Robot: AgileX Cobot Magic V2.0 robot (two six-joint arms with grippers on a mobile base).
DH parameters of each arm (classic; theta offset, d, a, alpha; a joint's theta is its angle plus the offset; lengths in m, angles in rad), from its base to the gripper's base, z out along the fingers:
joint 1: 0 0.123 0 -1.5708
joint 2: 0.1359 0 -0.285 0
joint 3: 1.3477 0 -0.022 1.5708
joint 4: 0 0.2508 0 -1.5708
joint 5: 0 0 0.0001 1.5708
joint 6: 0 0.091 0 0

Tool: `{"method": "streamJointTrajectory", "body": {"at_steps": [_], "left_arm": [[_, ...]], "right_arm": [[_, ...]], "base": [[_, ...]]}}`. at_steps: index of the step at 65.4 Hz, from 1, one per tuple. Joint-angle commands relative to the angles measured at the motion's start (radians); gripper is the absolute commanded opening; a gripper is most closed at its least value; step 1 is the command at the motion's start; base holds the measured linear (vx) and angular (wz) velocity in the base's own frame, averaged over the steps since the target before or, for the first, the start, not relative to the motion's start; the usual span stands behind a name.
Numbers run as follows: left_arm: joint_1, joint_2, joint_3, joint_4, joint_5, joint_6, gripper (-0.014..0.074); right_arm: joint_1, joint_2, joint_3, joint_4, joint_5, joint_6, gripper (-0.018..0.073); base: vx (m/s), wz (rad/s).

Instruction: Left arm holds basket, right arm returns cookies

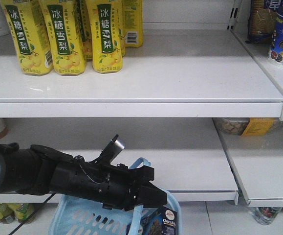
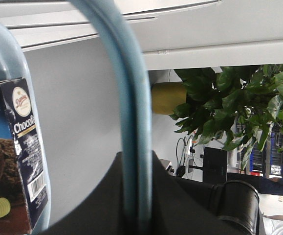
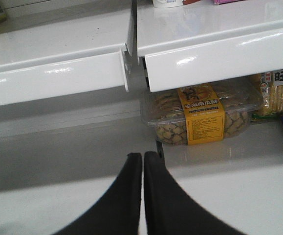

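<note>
Cookies carton (image 1: 163, 221) is sitting at the basket (image 1: 77, 220) rim, left tool (image 1: 153, 196) clamping its handle (image 2: 131, 122); only my right-wrist view is showing the right tool (image 3: 142, 159), together, before open shelf (image 3: 58, 152).

A shop: white shelves (image 1: 170, 78) of carton drinks (image 1: 63, 36) and packaged snacks, shopping basket (image 1: 68, 218).

The basket (image 1: 68, 218) is smooth pale-blue plastic. The cookies (image 2: 26, 161) carton is glossy printed card. The shelves (image 1: 180, 73) look like glossy white painted metal. The right gripper (image 3: 142, 156) is matt black.

cookies (image 1: 164, 222), basket (image 1: 88, 220) — partly off-frame
</note>
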Motion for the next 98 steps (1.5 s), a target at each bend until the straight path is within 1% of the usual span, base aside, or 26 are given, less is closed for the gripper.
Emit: {"method": "streamJointTrajectory", "body": {"at_steps": [1,6,13,24,34,41,46,52,55,60,64,70,77,84,98], "left_arm": [[0.002,-0.047,-0.027,-0.037,0.023,0.047,-0.0006],[0.002,-0.047,-0.027,-0.037,0.023,0.047,-0.0006],[0.002,-0.047,-0.027,-0.037,0.023,0.047,-0.0006],[0.002,-0.047,-0.027,-0.037,0.023,0.047,-0.0006],[0.002,-0.047,-0.027,-0.037,0.023,0.047,-0.0006],[0.002,-0.047,-0.027,-0.037,0.023,0.047,-0.0006],[0.002,-0.047,-0.027,-0.037,0.023,0.047,-0.0006],[0.002,-0.047,-0.027,-0.037,0.023,0.047,-0.0006],[0.002,-0.047,-0.027,-0.037,0.023,0.047,-0.0006],[0.002,-0.047,-0.027,-0.037,0.023,0.047,-0.0006],[0.002,-0.047,-0.027,-0.037,0.023,0.047,-0.0006],[0.002,-0.047,-0.027,-0.037,0.023,0.047,-0.0006],[0.002,-0.047,-0.027,-0.037,0.023,0.047,-0.0006],[0.002,-0.047,-0.027,-0.037,0.023,0.047,-0.0006],[0.002,-0.047,-0.027,-0.037,0.023,0.047,-0.0006]], "right_arm": [[-0.002,0.012,-0.036,0.000,-0.073,0.006,0.0000],[0.008,0.012,-0.036,0.007,-0.075,0.006,0.0017],[0.056,0.016,-0.036,0.009,-0.065,0.008,0.0070],[0.152,0.048,-0.038,0.067,-0.003,0.017,0.0233],[0.253,0.125,-0.038,0.148,0.005,0.017,0.0390],[0.346,0.219,-0.038,0.212,0.001,0.017,0.0447],[0.412,0.283,-0.038,0.280,0.001,0.017,0.0458],[0.493,0.379,-0.038,0.393,-0.001,0.017,0.0456],[0.541,0.428,-0.038,0.467,-0.009,0.017,0.0456],[0.618,0.505,-0.039,0.555,-0.034,0.017,0.0456],[0.654,0.567,-0.047,0.603,-0.046,0.013,0.0456],[0.674,0.661,-0.085,0.609,-0.034,-0.010,0.0456],[0.673,0.770,-0.147,0.603,0.005,-0.044,0.0456],[0.673,0.869,-0.207,0.601,0.040,-0.044,0.0456],[0.673,0.998,-0.271,0.618,0.039,-0.042,0.0456]], "base": [[0.00,0.00],[0.00,0.00],[0.00,0.00],[0.00,0.00],[0.00,0.00],[0.00,0.00],[0.00,0.00],[0.00,0.00],[0.00,0.00],[0.00,0.00],[0.00,0.00],[0.00,0.00],[0.00,0.00],[0.00,0.00],[0.00,0.00]]}}
